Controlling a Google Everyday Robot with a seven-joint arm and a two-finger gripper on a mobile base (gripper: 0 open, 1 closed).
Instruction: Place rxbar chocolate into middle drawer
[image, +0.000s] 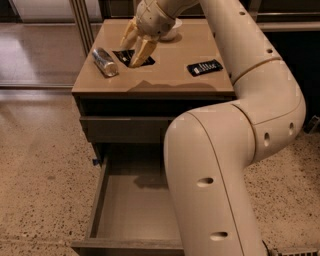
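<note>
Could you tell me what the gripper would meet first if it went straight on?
The gripper holds the dark flat bar above the cabinet top, so probably the cabinet top first, not the rxbar chocolate.

- Tabletop: tan, flat.
- Gripper: toward the back edge, left of centre; fingers spread, tips down holding a dark bar.
- Can: on its side by the left edge.
- Rxbar chocolate: flat, near the right edge.
- Bowl: white, at the back edge.
- Middle drawer: pulled open below the front edge.
</note>
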